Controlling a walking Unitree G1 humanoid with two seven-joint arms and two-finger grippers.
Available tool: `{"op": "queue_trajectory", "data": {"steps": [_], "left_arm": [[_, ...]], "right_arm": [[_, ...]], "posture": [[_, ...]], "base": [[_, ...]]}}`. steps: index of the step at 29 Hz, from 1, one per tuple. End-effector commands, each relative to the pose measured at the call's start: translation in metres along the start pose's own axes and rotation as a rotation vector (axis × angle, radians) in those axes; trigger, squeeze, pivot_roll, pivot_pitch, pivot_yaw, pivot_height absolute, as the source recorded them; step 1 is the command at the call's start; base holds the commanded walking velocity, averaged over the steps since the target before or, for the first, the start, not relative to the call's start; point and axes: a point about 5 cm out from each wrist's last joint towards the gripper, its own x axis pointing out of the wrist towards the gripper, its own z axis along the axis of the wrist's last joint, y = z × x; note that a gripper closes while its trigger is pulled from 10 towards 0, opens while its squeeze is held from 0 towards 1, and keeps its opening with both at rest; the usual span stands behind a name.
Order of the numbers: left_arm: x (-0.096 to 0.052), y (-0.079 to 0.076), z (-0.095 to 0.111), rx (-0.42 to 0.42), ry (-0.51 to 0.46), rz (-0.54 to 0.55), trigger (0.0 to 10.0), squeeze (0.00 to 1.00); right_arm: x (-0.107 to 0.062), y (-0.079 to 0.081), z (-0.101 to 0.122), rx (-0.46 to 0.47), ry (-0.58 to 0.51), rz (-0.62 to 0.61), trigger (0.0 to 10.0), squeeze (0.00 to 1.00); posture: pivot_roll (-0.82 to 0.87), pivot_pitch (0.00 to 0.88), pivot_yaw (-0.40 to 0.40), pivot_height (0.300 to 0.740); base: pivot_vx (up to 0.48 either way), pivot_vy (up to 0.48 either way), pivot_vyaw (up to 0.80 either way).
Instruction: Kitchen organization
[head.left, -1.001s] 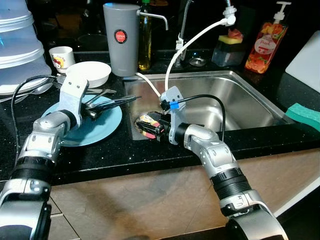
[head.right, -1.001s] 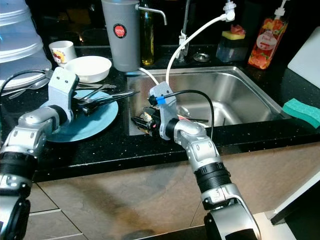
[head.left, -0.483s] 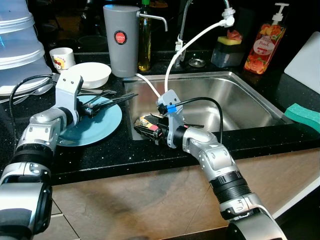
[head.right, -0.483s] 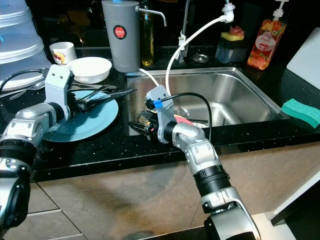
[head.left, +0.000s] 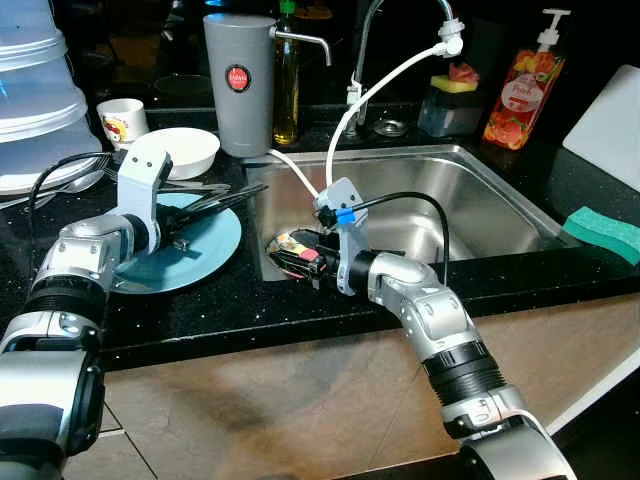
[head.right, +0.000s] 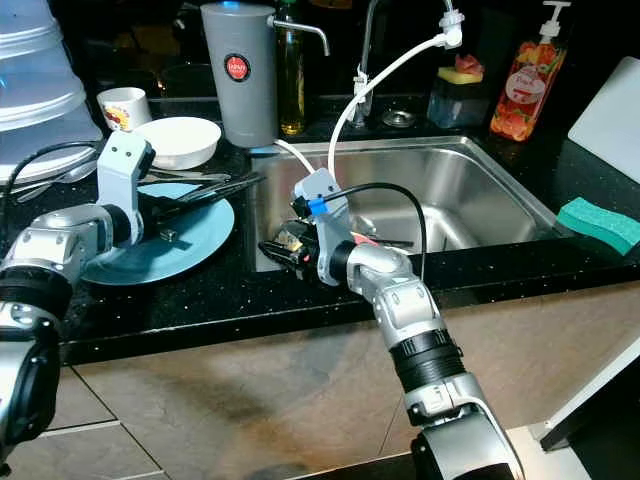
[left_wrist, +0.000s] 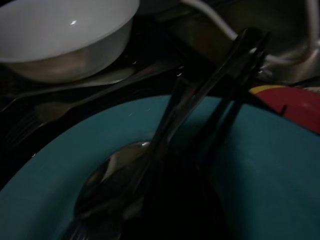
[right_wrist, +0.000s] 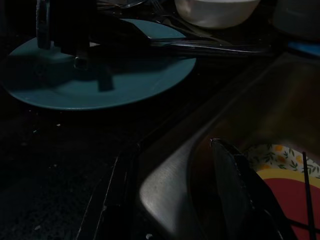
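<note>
A blue plate lies on the black counter left of the sink. My left gripper reaches low across it, shut on a metal spoon whose bowl rests on the plate. At the sink's left edge my right gripper is open beside a red and yellow patterned plate, tilted inside the steel sink. In the right wrist view one finger lies over that plate; the other finger is hidden.
Behind the blue plate are a white bowl, loose cutlery, a small cup, a grey canister and an oil bottle. Stacked clear containers stand far left. A soap bottle and green sponge are right.
My left gripper has turned a little over the blue plate with the spoon. The right gripper stays at the sink edge by the patterned plate.
</note>
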Motion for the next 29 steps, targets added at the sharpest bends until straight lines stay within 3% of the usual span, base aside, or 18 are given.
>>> {"op": "queue_trajectory", "data": {"steps": [1,4,9,16,18,19,21,22,23,29], "left_arm": [[-0.004,0.01,-0.009,0.0,0.04,0.06,0.0,0.0],[-0.004,0.007,0.008,-0.008,-0.02,0.046,0.0,0.0],[-0.008,-0.013,0.05,-0.111,-0.181,-0.122,0.0,0.0],[-0.013,-0.023,0.07,-0.194,-0.252,-0.228,0.0,0.0],[-0.013,-0.022,0.069,-0.171,-0.244,-0.216,0.0,0.0],[-0.01,-0.017,0.059,-0.063,-0.184,-0.148,0.0,0.0],[-0.01,-0.017,0.059,-0.063,-0.184,-0.148,0.0,0.0],[-0.008,-0.012,0.048,0.031,-0.124,-0.084,2.5,0.27],[-0.007,-0.011,0.044,0.06,-0.107,-0.078,10.0,1.0],[-0.004,-0.006,0.036,0.023,-0.107,-0.037,10.0,1.0]], "right_arm": [[0.0,0.001,-0.002,0.005,0.019,0.006,10.0,0.0],[0.0,0.0,-0.002,0.007,0.017,0.002,10.0,0.0],[-0.001,-0.002,0.0,0.01,0.012,-0.007,10.0,0.0],[-0.001,-0.002,0.0,0.01,0.009,-0.007,10.0,0.0],[-0.001,-0.002,0.001,0.01,0.008,-0.007,10.0,0.0],[0.0,-0.002,0.001,0.01,0.007,-0.005,10.0,0.0],[0.0,-0.002,0.001,0.01,0.007,-0.005,10.0,0.0],[0.0,-0.002,0.001,0.011,0.006,-0.004,10.0,0.0],[0.0,-0.002,0.001,0.011,0.006,-0.003,10.0,0.0],[-0.001,0.0,0.001,0.013,0.007,0.01,10.0,0.0]], "posture": [[0.06,0.098,-0.026,0.74],[0.06,0.098,-0.026,0.74],[0.06,0.097,-0.024,0.74],[0.06,0.091,-0.028,0.74],[0.06,0.091,-0.028,0.74],[0.06,0.084,-0.028,0.74],[0.06,0.084,-0.028,0.74],[0.06,0.082,-0.028,0.74],[0.06,0.082,-0.028,0.74],[0.06,0.076,-0.028,0.74]], "base": [[0.0,0.0,0.0],[0.0,0.0,0.0],[0.0,0.0,0.0],[0.0,0.0,0.0],[0.0,0.0,0.0],[0.0,0.0,0.0],[0.0,0.0,0.0],[0.0,0.0,0.0],[0.0,0.0,0.0],[0.0,0.0,0.0]]}}
